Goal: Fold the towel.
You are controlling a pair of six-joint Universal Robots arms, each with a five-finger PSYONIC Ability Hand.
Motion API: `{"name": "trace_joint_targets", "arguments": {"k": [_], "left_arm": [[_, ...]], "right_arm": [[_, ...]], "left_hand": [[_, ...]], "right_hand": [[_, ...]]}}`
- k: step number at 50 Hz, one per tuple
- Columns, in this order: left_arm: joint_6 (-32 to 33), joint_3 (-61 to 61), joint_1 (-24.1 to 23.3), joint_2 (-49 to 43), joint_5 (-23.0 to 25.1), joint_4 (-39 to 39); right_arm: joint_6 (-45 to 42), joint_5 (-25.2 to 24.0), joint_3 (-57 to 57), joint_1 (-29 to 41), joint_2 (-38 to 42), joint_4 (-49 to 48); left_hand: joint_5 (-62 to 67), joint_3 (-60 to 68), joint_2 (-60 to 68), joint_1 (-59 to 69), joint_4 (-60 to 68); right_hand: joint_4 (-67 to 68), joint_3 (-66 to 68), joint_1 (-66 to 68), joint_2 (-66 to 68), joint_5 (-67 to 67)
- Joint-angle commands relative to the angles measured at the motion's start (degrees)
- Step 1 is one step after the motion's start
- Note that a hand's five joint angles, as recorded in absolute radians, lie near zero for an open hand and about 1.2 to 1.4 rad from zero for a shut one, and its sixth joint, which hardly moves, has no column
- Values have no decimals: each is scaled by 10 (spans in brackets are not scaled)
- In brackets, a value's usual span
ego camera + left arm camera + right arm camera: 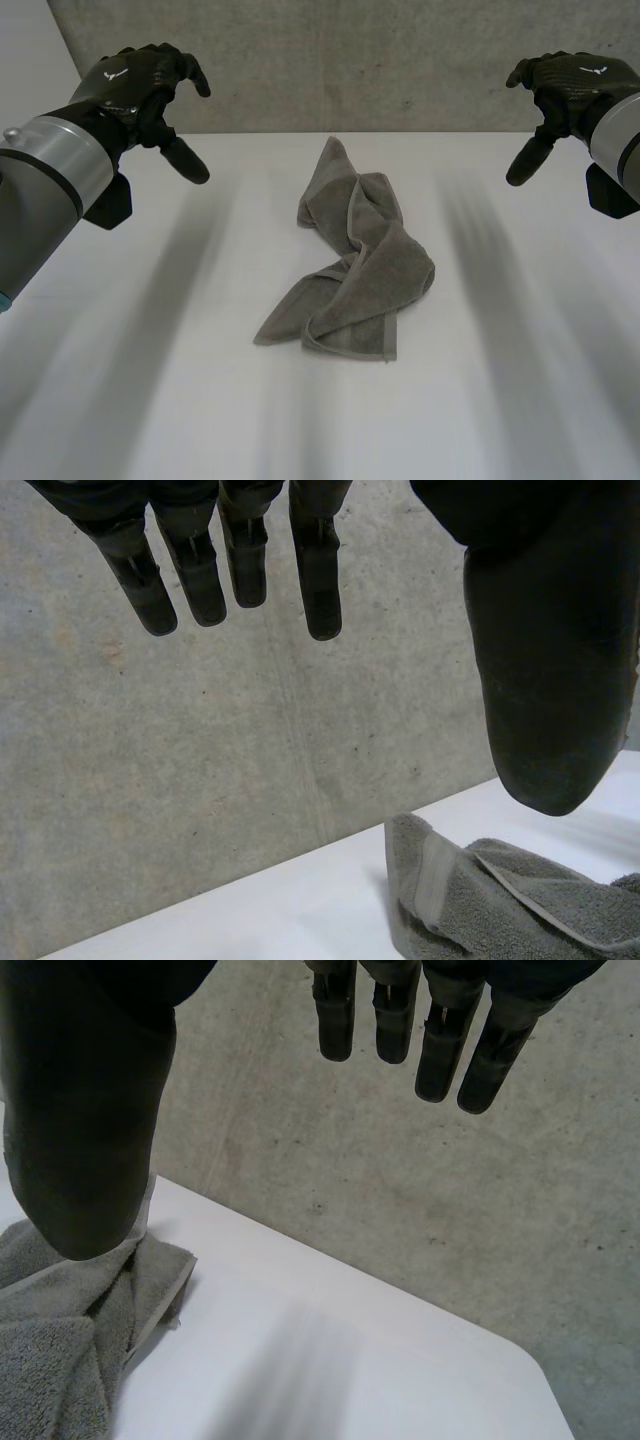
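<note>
Grey concrete wall point(350, 60) backs the white desk point(150, 380) I'm working over. At ten o'clock my left hand point(140, 95) hovers above the desk, fingers spread apart and holding nothing. Around the centre lies the grey towel point(355, 265), crumpled in a long strip running from twelve toward seven o'clock, seemingly doubled over at its near end. At two o'clock my right hand point(565, 85) hangs likewise, fingers loose, well apart from the towel.

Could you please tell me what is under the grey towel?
The towel lies bunched on the white table, its own layers folded over one another. Anything beneath those folds is covered.
</note>
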Motion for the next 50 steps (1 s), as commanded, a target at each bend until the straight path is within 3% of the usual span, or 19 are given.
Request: {"name": "trace_joint_targets", "arguments": {"k": [1,11,16,18,19,21,25,29,32,34,37,43,46,48,49,50], "left_arm": [[-1,0,0,-1,0,0],[4,-8,0,-10,5,12],[7,0,2,-51,13,37],[13,9,6,-92,41,65],[13,9,6,-92,41,65],[19,17,6,-115,63,80],[50,52,2,-197,136,127],[96,91,-5,-270,212,160],[109,105,-9,-293,233,164],[129,135,-22,-338,262,164],[143,164,-40,-375,277,163],[149,193,-56,-414,281,163],[150,206,-64,-434,281,163],[150,211,-70,-441,281,163],[150,216,-77,-448,282,163],[150,221,-83,-452,282,163]], "right_arm": [[1,1,1,0,0,0],[-9,-25,-15,-3,0,2],[-87,-99,-19,-9,1,49],[-146,-160,-11,-15,4,108],[-146,-160,-11,-15,4,108],[-171,-209,24,-11,8,152],[-171,-226,76,-8,18,130],[-168,-202,161,0,34,12],[-162,-186,186,19,37,-31],[-152,-152,227,56,47,-113],[-151,-108,251,79,68,-190],[-149,-56,260,104,107,-253],[-149,-43,254,122,133,-267],[-149,-41,249,129,149,-282],[-149,-41,249,129,149,-282],[-149,-41,249,130,151,-289]], "left_hand": [[-16,-32,-31,-33,-39],[-35,-50,-50,-51,-57],[-35,-50,-50,-51,-57],[-31,-47,-46,-48,-54],[-31,-47,-46,-48,-54],[-31,-47,-46,-48,-54],[-30,-45,-45,-46,-52],[-28,-43,-43,-45,-51],[-28,-43,-43,-45,-51],[-25,-40,-40,-41,-47],[-20,-35,-35,-36,-42],[-8,-23,-23,-24,-30],[7,-8,-8,-9,-15],[14,-1,-1,-2,-8],[32,17,17,16,10],[54,39,39,38,32]], "right_hand": [[-38,-34,-42,-47,-34],[-38,-34,-42,-47,-34],[-38,-34,-42,-47,-34],[-38,-34,-42,-47,-34],[-38,-34,-42,-47,-34],[-38,-34,-42,-47,-34],[-38,-34,-42,-47,-34],[-38,-34,-42,-47,-34],[-38,-34,-42,-47,-34],[-38,-34,-42,-47,-34],[-38,-34,-42,-47,-34],[11,15,7,2,16],[67,71,63,58,72],[234,238,230,225,239],[235,239,231,226,240],[360,364,356,351,365]]}}
